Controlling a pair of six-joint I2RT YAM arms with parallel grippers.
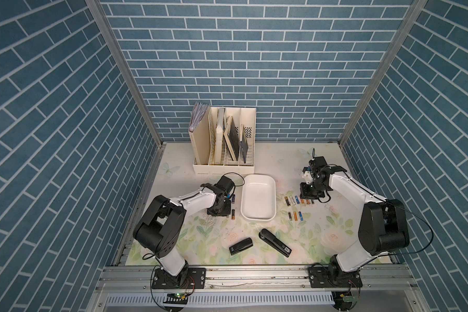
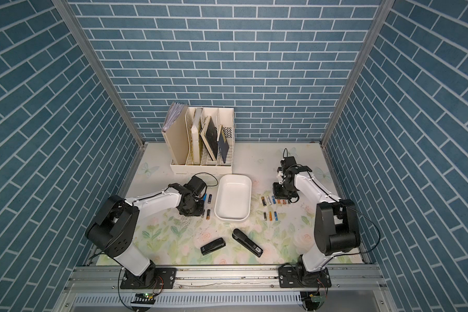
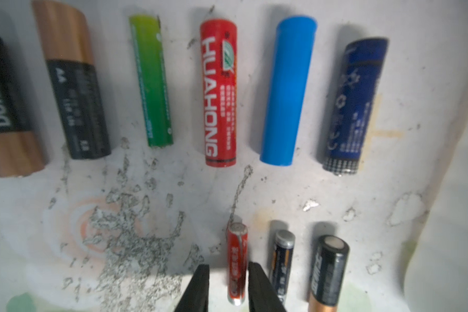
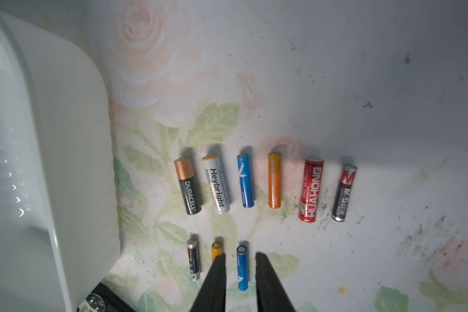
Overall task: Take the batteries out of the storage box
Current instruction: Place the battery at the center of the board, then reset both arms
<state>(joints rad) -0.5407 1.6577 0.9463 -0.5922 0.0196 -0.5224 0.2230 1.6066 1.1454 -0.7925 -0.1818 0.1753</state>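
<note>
The storage box [image 1: 257,201] is seen at the middle of the counter [image 1: 200,243]. The batteries [image 1: 295,200] are laid in rows on the counter to its left and right, outside it. The left gripper [image 3: 229,266] is held low just left of the box, jaws parted around a small red battery [image 3: 237,270] lying on the counter; a gap is seen beside it, so it is released. The right gripper [image 4: 241,255] is likewise parted, with a blue battery [image 4: 242,272] seen between its fingers, clear of both.
</note>
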